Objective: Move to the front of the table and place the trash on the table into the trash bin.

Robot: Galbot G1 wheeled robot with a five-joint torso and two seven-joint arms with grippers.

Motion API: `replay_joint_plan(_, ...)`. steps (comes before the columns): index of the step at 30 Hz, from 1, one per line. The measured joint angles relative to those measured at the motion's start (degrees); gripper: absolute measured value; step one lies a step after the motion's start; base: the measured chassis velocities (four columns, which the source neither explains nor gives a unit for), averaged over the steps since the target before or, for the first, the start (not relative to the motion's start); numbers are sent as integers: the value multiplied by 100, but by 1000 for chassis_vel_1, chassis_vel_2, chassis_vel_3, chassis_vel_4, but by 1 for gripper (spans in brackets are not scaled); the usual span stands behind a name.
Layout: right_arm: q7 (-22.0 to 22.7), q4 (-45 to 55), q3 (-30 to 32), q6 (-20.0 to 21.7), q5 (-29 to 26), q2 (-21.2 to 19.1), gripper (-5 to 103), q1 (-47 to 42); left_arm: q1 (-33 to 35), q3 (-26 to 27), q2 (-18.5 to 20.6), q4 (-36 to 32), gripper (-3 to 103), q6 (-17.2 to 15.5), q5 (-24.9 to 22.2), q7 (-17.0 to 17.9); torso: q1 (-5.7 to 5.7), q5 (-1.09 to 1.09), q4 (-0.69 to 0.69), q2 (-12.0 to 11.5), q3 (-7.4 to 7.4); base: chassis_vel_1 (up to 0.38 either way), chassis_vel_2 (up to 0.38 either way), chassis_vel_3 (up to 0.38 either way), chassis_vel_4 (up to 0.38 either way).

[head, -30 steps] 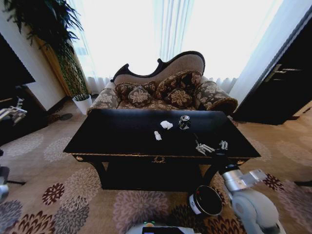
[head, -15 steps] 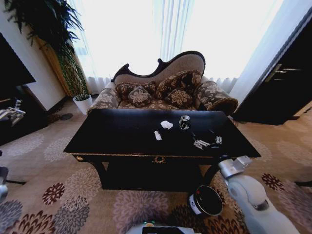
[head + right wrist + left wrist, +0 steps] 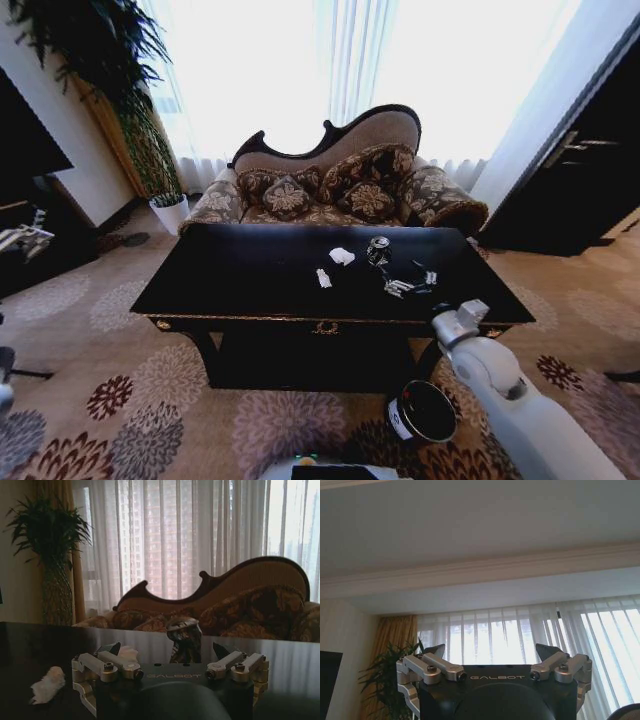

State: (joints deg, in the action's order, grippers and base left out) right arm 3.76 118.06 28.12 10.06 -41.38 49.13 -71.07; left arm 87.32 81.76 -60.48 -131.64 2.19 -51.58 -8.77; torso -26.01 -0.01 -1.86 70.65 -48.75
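Note:
The glossy black table [image 3: 240, 270] stands in front of me. On its right half sit a dark drink can [image 3: 378, 250], a crumpled white paper wad [image 3: 342, 256] and a small white scrap [image 3: 323, 278]. My right gripper [image 3: 410, 284] hovers open over the table just short of the can. In the right wrist view the can [image 3: 184, 630] stands upright a little beyond the gripper [image 3: 166, 650], in line with the gap; the wad [image 3: 128, 653] and the scrap [image 3: 47, 684] lie off to one side. The trash bin [image 3: 422, 412] stands on the carpet below my right arm. My left gripper [image 3: 24, 238] is parked open at the far left, seen pointing at the ceiling [image 3: 490, 652].
An ornate sofa [image 3: 340, 185] stands right behind the table. A tall plant in a white pot [image 3: 168, 212] is at the back left. Dark furniture stands at the left, and a dark door is at the right. Patterned carpet [image 3: 150, 420] lies open before the table's left front.
My right arm has reached forward and to the left over the table, bringing its open gripper closer to the can. The trash, the bin and my left arm have stayed put.

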Motion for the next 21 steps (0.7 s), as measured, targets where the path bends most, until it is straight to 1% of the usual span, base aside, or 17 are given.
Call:
replay_joint_plan(3, 23, -427, -250, 2, -130, -148, 100, 396, 4, -52, -32, -27, 100, -26, 20, 5, 0, 0, 0, 0, 0, 0, 0, 0, 0)
replay_joint_plan(7, 22, -682, -457, 14, -288, -238, 100, 701, -4, -116, -59, -17, 100, -41, 85, 9, -1, 0, -1, 0, 0, 0, 0, 0, 0)
replay_joint_plan(17, -32, -1152, -1061, 28, -335, -281, 100, 1350, -1, -101, -5, 41, 100, -97, 114, 48, 0, 0, -1, 0, 0, 0, 0, 0, 0)
replay_joint_plan(21, -14, -1328, -1275, 40, -487, -315, 100, 1563, 15, -100, -8, 68, 100, -97, 134, 51, 0, 1, 0, 0, 0, 0, 0, 0, 0)
